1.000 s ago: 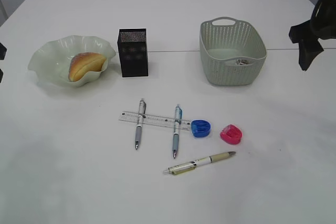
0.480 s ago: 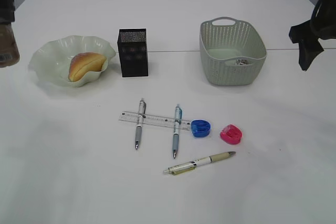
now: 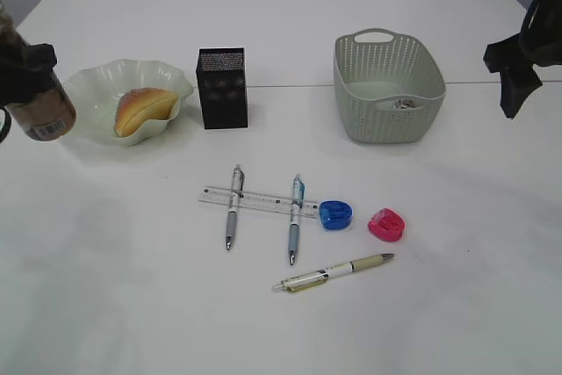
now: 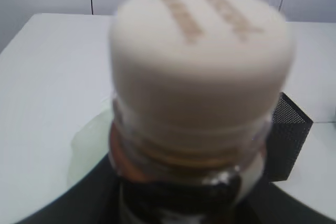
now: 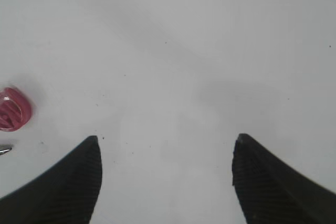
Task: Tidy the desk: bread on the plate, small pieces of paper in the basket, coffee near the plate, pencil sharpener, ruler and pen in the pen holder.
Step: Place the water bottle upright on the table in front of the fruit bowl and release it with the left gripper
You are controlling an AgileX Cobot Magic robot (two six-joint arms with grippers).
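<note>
White and matte, the tabletop (image 3: 132, 305) carries everything. Toward its far right stands the pale green woven-pattern basket (image 3: 388, 85), rounded and handled, with small paper scraps (image 3: 404, 104) inside. At the far left sits the wavy-rimmed translucent plate (image 3: 97, 94) holding a golden, glossy bread roll (image 3: 140, 110). Just beside the plate on its right, the black perforated metal pen holder (image 3: 222, 88) stands upright. At the left edge the left gripper (image 3: 22, 72) is clamped on the coffee bottle (image 3: 39, 103), which hangs tilted above the table just left of the plate; the wrist view shows its cream ribbed cap (image 4: 202, 59). The right gripper (image 5: 165, 182) hovers over the right edge, its dark textured jaws wide apart and empty. Near the middle lies a clear ruler (image 3: 259, 201), with two pens (image 3: 233, 208) (image 3: 294, 217) lying across it. A third, cream pen (image 3: 334, 272) lies nearer the front. A blue sharpener (image 3: 335, 214) touches the ruler's right end; a pink sharpener (image 3: 385, 224) sits just beside it.
</note>
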